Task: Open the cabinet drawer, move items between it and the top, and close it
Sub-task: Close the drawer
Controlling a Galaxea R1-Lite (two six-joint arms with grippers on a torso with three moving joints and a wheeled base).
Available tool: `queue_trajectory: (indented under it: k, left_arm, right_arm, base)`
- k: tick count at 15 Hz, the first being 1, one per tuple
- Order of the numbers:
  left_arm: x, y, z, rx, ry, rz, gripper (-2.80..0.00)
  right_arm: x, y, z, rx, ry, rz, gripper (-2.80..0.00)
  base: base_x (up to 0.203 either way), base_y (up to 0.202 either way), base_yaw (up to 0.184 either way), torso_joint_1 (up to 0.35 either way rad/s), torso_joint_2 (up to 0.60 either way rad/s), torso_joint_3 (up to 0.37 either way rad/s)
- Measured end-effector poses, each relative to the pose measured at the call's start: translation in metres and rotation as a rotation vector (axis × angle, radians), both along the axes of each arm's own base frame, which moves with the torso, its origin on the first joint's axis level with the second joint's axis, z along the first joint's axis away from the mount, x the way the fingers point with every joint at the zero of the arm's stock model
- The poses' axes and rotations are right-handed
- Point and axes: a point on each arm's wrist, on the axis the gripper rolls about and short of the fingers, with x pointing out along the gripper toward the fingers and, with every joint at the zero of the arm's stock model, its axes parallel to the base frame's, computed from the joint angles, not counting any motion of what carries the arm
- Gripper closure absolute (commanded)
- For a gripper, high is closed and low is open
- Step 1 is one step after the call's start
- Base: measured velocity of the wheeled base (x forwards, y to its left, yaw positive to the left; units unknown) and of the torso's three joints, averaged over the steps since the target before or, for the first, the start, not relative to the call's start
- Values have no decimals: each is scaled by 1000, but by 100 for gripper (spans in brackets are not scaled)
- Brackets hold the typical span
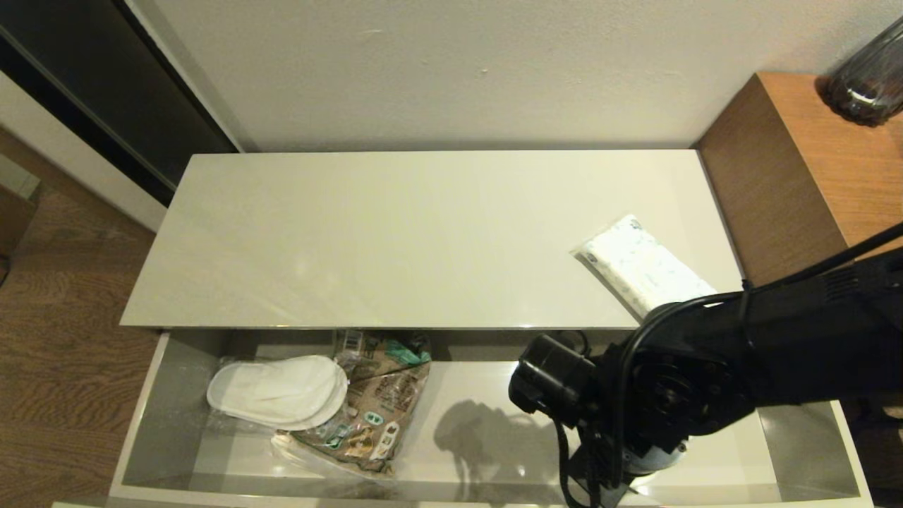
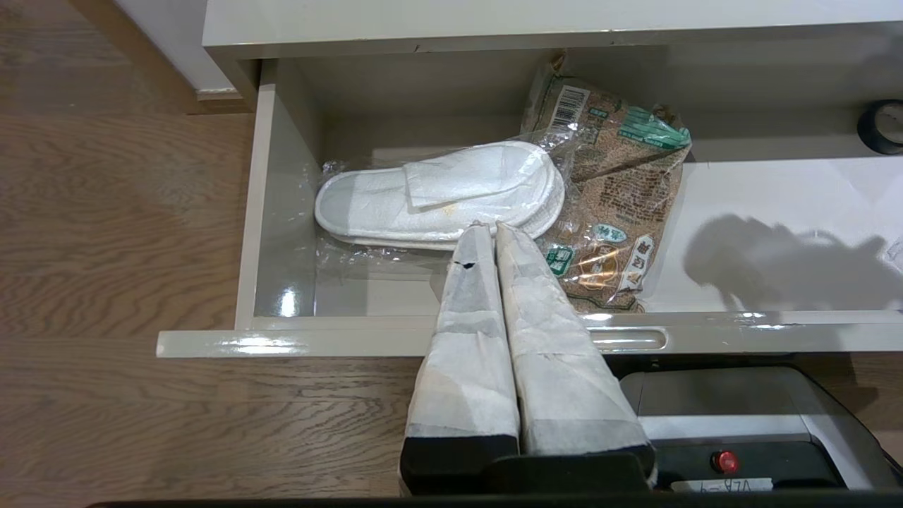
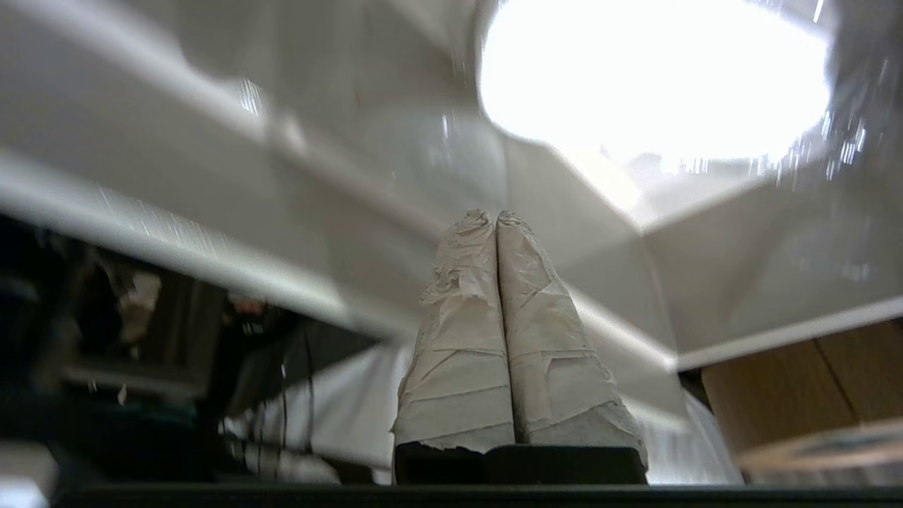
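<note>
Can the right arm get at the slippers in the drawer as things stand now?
Probably yes. The drawer is open, the slippers lie uncovered beside the snack bag, and the right claw, shut and empty, already hangs inside.

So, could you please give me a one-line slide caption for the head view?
Drawer open with slippers and snack bag inside, tissue pack on the top, right arm reaching in.
</note>
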Motion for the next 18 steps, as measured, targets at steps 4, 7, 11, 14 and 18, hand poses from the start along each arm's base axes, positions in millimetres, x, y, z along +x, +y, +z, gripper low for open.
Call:
queue_trajectory:
  k: [4, 7, 11, 14, 18]
  left_arm:
    - [0, 0, 0, 0, 0, 1, 0]
    - [0, 0, 0, 0, 0, 0, 0]
    - [0, 0, 0, 0, 0, 0, 0]
    - [0, 0, 0, 0, 0, 0, 0]
    - [0, 0, 0, 0, 0, 1, 0]
  right_arm:
    - [29, 32, 6, 62, -51, 65, 0]
    - [33, 38, -4, 41, -24, 82, 0]
    - [18, 19, -19, -28, 37, 72, 0]
    - [9, -7, -22, -76, 72, 37, 0]
    - [12, -28, -28, -85, 88, -41, 0]
  base:
    - [0, 0, 0, 0, 0, 0]
    - [0, 0, 0, 0, 0, 0]
    - [0, 0, 0, 0, 0, 0]
    - [0, 0, 0, 0, 0, 0]
    - [0, 0, 0, 0, 0, 0]
